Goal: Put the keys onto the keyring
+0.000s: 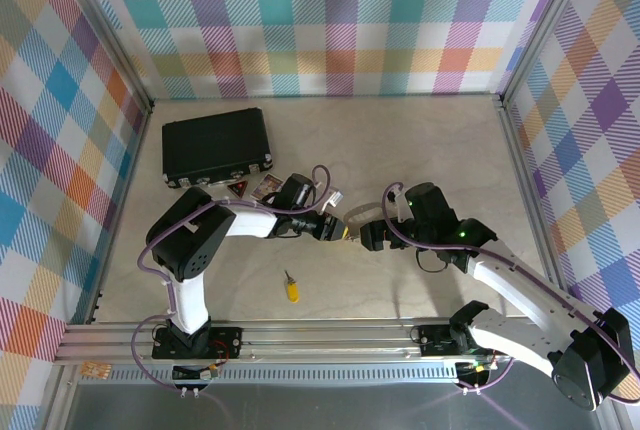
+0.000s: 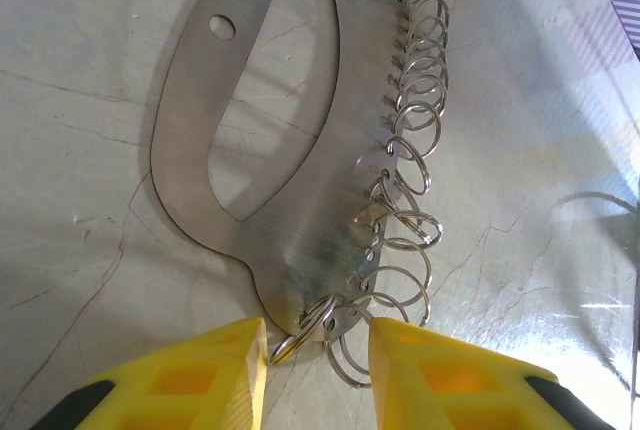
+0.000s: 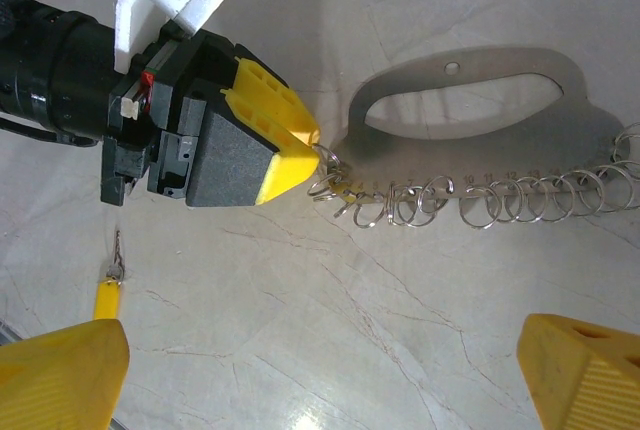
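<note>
1. Near the middle of the surface [image 1: 430, 150] lay the keyring [image 2: 330, 170], flat, a grey metal loop with a row of small wire rings along one long side.
2. At one end of that row, the left gripper [image 2: 315, 360] straddled the last rings. Its yellow fingers [image 2: 230, 375] stood a narrow gap apart with the rings between them, and I could not tell whether they were pinching the wire.
3. From the right wrist, the left gripper's tip touched the end ring of the keyring [image 3: 500, 155].
4. Facing it from the opposite side, the right gripper [image 3: 320, 375] hung above the surface with its fingers spread wide apart, holding nothing.
5. Towards the near edge, left of centre, the key [image 1: 291, 290] lay alone on the surface, well apart from the keyring, yellow head nearer that edge and thin blade pointing away.
6. Towards the far left corner sat a black case [image 1: 218, 148], with a few small cards [image 1: 266, 186] just beside its near edge.
</note>
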### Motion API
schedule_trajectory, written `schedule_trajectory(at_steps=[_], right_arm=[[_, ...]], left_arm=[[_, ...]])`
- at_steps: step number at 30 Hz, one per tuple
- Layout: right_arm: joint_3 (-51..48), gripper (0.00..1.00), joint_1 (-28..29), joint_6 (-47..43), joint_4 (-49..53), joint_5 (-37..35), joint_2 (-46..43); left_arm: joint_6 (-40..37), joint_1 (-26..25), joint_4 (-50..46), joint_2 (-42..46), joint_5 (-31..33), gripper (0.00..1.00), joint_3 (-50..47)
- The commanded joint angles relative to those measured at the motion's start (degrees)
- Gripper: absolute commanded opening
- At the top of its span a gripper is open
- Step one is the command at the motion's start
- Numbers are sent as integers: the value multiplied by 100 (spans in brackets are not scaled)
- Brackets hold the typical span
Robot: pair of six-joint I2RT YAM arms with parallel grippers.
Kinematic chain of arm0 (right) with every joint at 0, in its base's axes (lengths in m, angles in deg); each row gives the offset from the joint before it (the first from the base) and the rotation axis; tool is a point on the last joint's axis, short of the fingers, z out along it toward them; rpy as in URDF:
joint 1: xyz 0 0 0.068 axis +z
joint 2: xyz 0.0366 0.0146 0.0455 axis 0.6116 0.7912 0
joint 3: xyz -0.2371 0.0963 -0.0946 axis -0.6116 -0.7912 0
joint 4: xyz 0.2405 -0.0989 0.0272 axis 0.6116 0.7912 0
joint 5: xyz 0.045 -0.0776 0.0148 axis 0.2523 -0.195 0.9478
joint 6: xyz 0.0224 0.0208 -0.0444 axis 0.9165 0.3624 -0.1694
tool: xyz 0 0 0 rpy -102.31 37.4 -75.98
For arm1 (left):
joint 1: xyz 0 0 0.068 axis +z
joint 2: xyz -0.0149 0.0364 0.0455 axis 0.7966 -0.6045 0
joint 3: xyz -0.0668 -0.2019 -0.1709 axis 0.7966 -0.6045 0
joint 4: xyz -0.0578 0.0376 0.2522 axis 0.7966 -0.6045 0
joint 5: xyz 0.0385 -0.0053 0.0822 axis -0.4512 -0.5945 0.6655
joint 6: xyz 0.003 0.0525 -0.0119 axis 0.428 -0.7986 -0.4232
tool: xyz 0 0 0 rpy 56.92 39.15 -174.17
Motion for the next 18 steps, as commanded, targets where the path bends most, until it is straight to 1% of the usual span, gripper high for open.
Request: schedule_trajectory(at_steps=[1,11,18], right_arm=[[188,99,5,-98,52,32,-14],[205,99,9,-134,73,-18,-25],[244,99,4,-157,129,-38,-29]], left_arm=[[-150,-16,130,-73,-176,31,89],[-155,-19,171,-115,-228,24,92],[-187,-17,143,-133,-203,22,83]])
